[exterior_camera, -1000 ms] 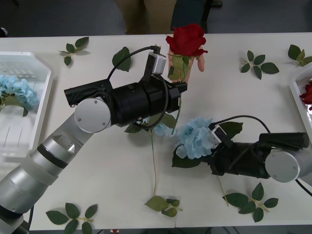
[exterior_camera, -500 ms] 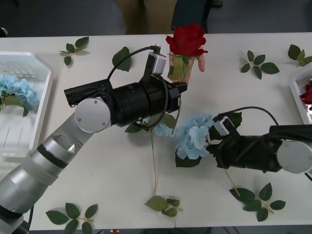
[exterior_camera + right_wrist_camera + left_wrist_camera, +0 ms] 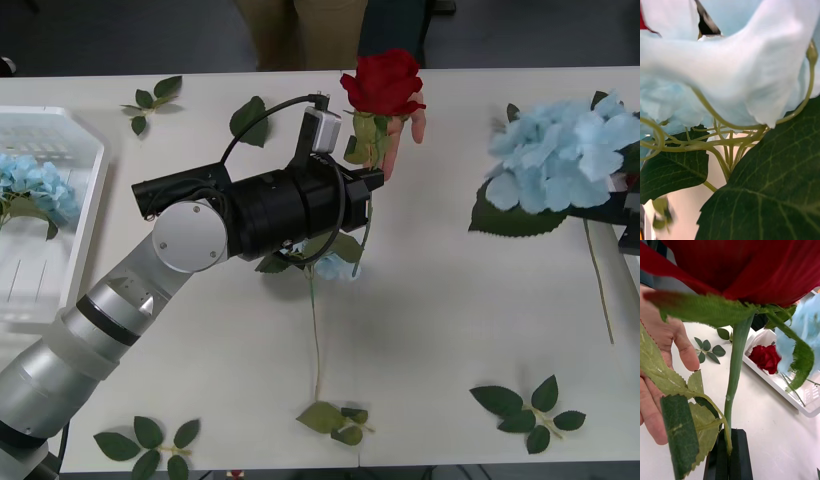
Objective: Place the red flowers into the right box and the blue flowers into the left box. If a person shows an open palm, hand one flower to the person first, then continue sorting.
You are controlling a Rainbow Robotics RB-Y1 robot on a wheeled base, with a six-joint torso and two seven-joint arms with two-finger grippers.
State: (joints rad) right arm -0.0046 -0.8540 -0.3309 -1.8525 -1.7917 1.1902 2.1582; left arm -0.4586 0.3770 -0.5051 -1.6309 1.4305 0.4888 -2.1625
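Note:
My left gripper (image 3: 366,186) is shut on the stem of a red flower (image 3: 383,80), a deep-red rose held upright at the table's far side. In the left wrist view the black fingers (image 3: 738,453) clamp that stem (image 3: 735,367). A person's open hand (image 3: 404,124) is right behind the rose, palm (image 3: 658,352) beside the leaves. At the right edge my right gripper (image 3: 630,205) carries a blue flower (image 3: 560,150) high above the table; its petals (image 3: 730,63) cover the right wrist view. The right box (image 3: 790,393) holds a red rose (image 3: 766,358). The left box (image 3: 60,130) holds a blue flower (image 3: 35,185).
Another blue flower (image 3: 335,266) lies half under my left arm, its long stem (image 3: 317,340) running toward me. Loose leaf sprigs lie at the far left (image 3: 152,98), far right (image 3: 530,130), near right (image 3: 530,408), near middle (image 3: 335,420) and near left (image 3: 148,440).
My right arm has lifted the blue flower off the middle of the table and swung it up and to the right. The left arm and rose have stayed still by the hand.

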